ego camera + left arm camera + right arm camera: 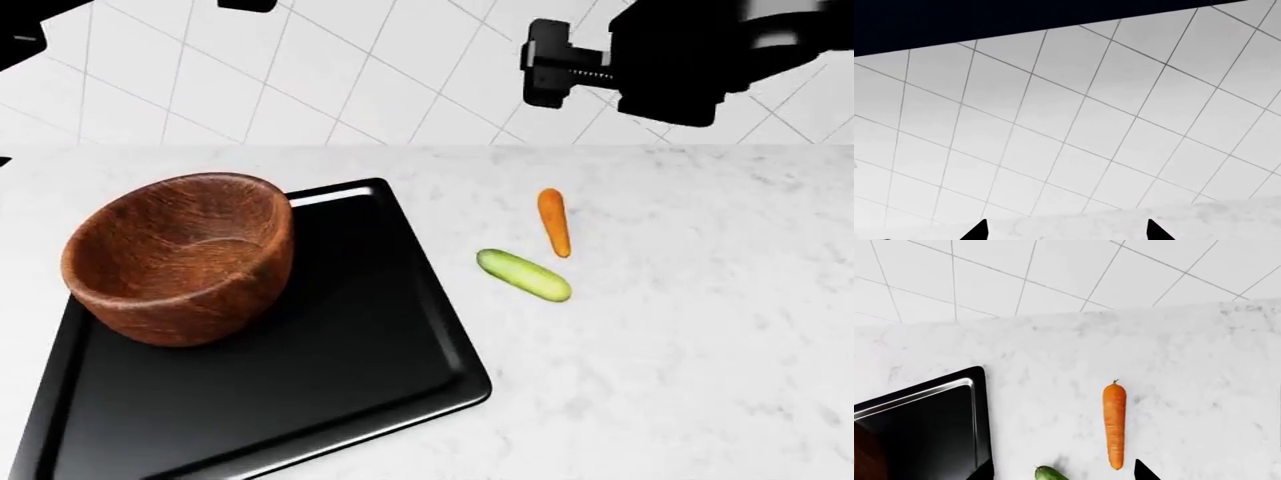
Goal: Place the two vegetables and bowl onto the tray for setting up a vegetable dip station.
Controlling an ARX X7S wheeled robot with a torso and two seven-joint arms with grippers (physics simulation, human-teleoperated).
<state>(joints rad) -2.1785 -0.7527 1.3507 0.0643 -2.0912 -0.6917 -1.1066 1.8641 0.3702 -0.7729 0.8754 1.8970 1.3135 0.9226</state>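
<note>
The reddish-brown wooden bowl (pixel 180 255) stands upright on the left part of the glossy black tray (pixel 360 360). To the right of the tray, the orange carrot (pixel 554 222) and the light-green cucumber (pixel 523 275) lie on the white marble counter, close together but apart. My right gripper (pixel 1064 472) hovers open above them, with the carrot (pixel 1114 425) ahead of it, the cucumber's end (pixel 1049 474) between its fingertips and a corner of the tray (pixel 977 390) beside it. My left gripper (pixel 1067 231) is open with nothing in it and faces the tiled wall.
A white tiled wall (pixel 334 80) rises behind the marble counter (pixel 667 380). My right arm (pixel 694 50) hangs over the counter's back right. In the left wrist view, a dark band (pixel 987 20) runs above the tiles.
</note>
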